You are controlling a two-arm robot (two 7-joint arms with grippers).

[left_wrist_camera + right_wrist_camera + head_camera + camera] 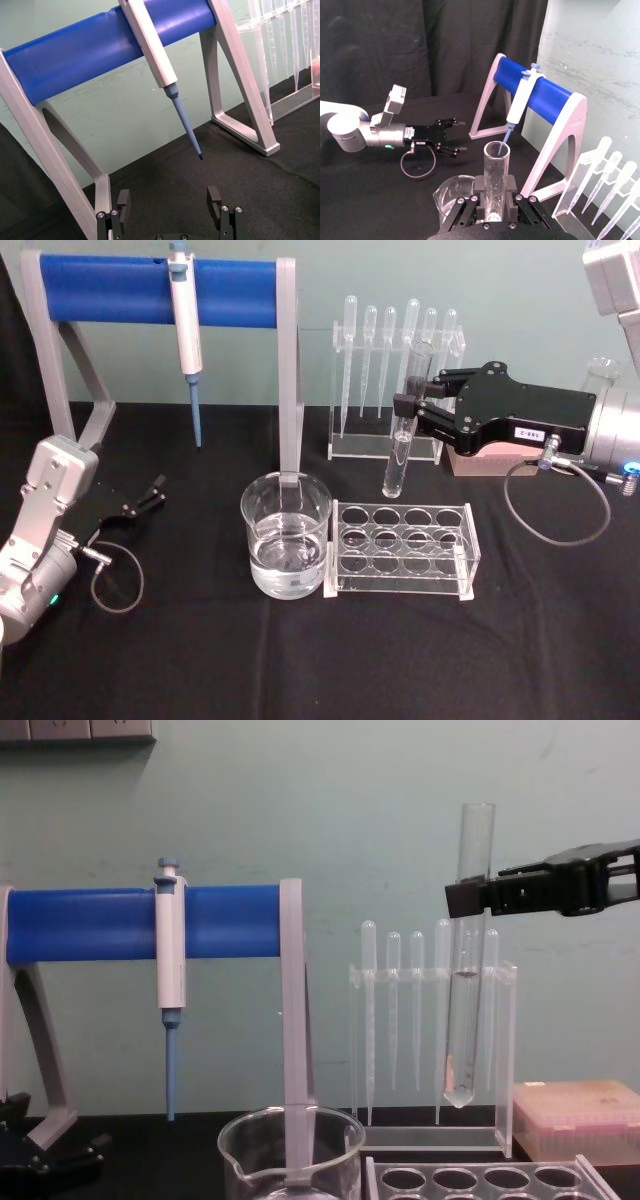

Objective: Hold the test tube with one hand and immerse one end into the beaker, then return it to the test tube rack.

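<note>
Black worktop: my right pincer clamps the test tube upright, aloft, right of the beaker. I judge dipping and racking are still to do. Left pincer wide, parked.

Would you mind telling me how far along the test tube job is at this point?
Done: the test tube is out of the rack. In hand: the right gripper holds it upright in the air behind the rack, not over the beaker. Left, it seems: dipping its end into the beaker, then racking it. The left gripper rests open, far left.
</note>
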